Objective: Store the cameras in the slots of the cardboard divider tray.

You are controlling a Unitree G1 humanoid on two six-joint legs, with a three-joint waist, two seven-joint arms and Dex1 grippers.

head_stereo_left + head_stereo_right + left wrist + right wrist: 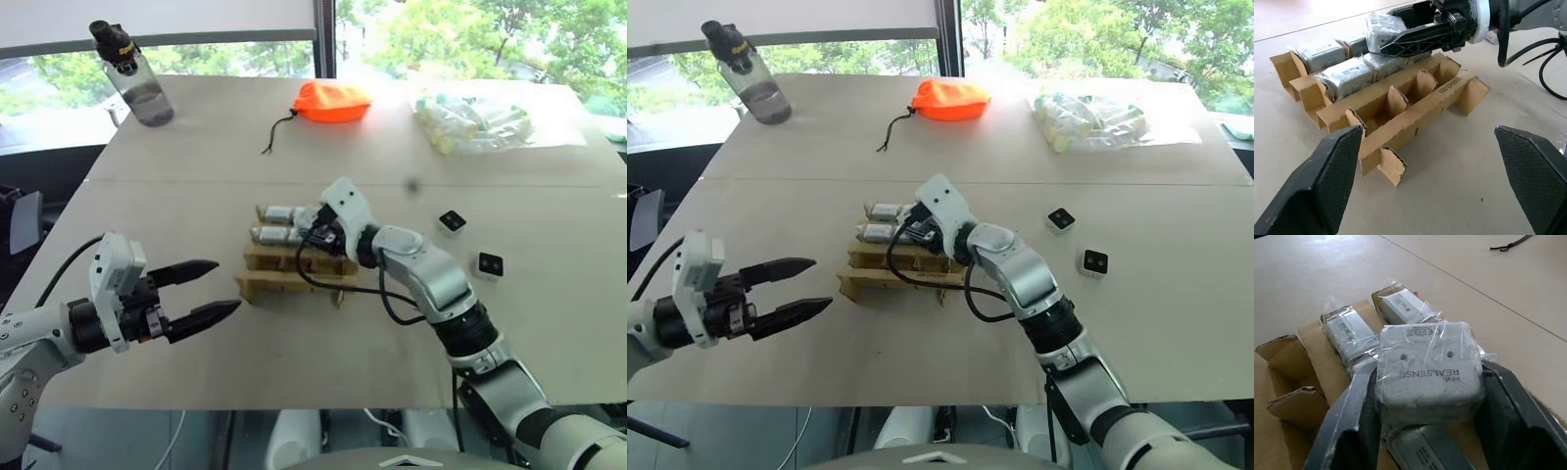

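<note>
Right wrist view: my right gripper (1425,396) clamps a wrapped camera (1427,369) over the tray (1400,129) | left gripper (211,290) gaping, empty, beside tray | five cameras (1347,78) slotted in far rows, near rows bare | two cameras (452,221) wait on table (196,166) | I judge roughly half done

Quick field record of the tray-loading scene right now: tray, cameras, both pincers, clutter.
tray: cardboard divider tray mid-table, near rows empty
stored: wrapped cameras in the far rows
loose: two cameras on the table, robot's right of the tray
right pincer: right pincer over the tray, shut on a wrapped camera
left pincer: left pincer open, empty, apart from the tray on the robot's left
clutter: water bottle, orange pouch, clear bag of tubes at the far edge
</note>
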